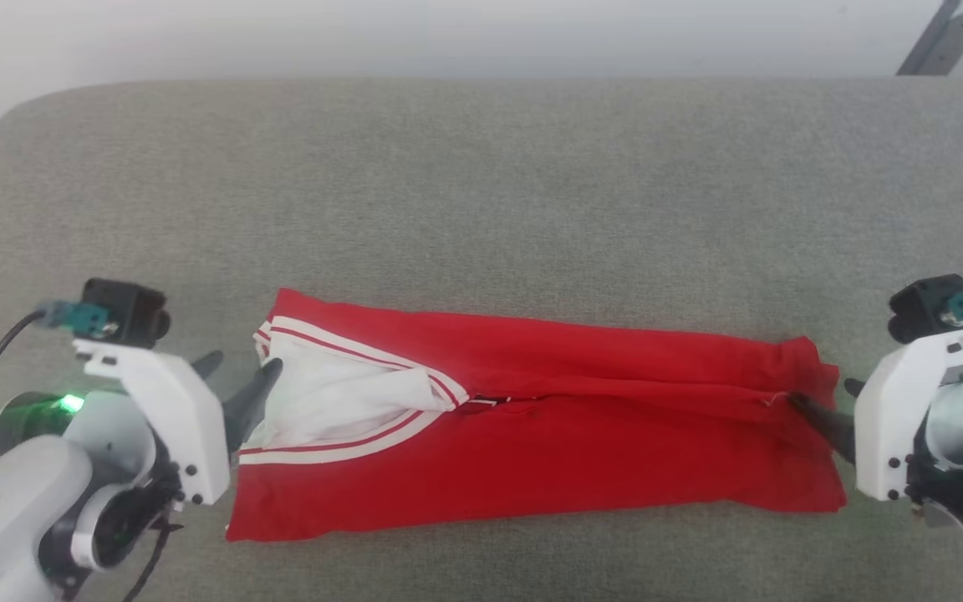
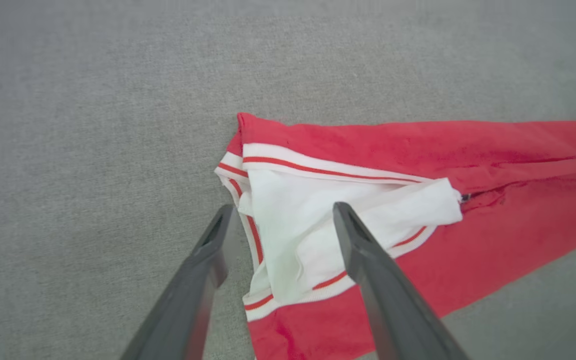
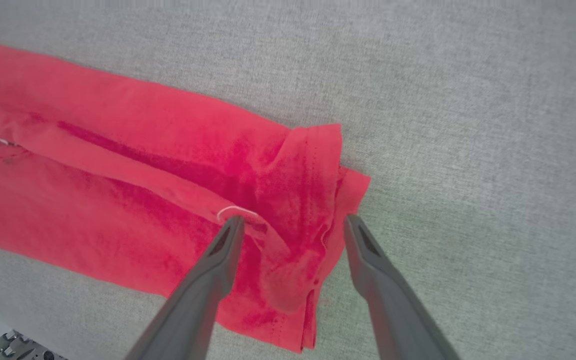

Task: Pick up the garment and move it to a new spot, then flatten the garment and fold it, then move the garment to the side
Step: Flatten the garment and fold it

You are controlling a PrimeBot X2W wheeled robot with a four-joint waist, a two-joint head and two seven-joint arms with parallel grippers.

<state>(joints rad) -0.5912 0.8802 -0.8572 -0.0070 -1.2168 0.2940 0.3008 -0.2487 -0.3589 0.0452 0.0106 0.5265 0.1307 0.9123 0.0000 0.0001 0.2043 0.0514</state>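
The garment lies folded into a long red strip on the grey cushion, its white sleeve panel with striped trim at the left end. The number print is hidden. My left gripper stands open at that left end, its fingers straddling the white sleeve edge in the left wrist view. My right gripper is open at the right end, where the red hem bunches between its two fingers. Neither holds cloth.
The grey fabric cushion stretches wide behind and around the garment, with a rounded back-left corner. A grey metal leg stands beyond the far right edge. The near edge of the cushion is out of view below the garment.
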